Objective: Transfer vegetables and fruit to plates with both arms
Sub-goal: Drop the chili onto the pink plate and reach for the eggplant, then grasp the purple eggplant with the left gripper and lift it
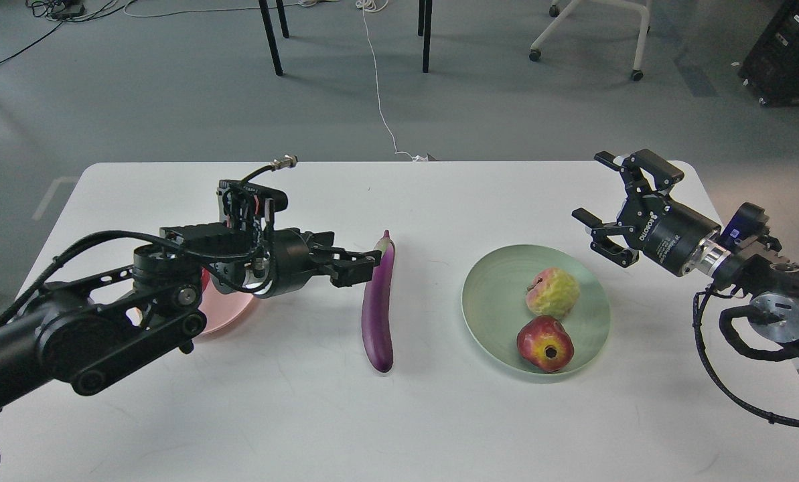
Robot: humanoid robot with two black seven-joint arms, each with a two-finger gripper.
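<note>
The purple eggplant (378,308) lies lengthwise at the table's middle, cap end away from me. My left gripper (361,264) reaches in from the left, fingers slightly apart, tips at the eggplant's neck just below the cap; it holds nothing. The pink plate (232,314) is mostly hidden behind my left arm, and the chili is hidden. The mint green plate (489,294) holds the bumpy yellow-green fruit (553,292) and the pomegranate (545,343). My right gripper (592,201) is open and empty, hovering above the table behind the green plate's right edge.
The white table (399,415) ends at its far edge just behind the plates. Chair and table legs and a white cable (379,87) are on the grey floor beyond.
</note>
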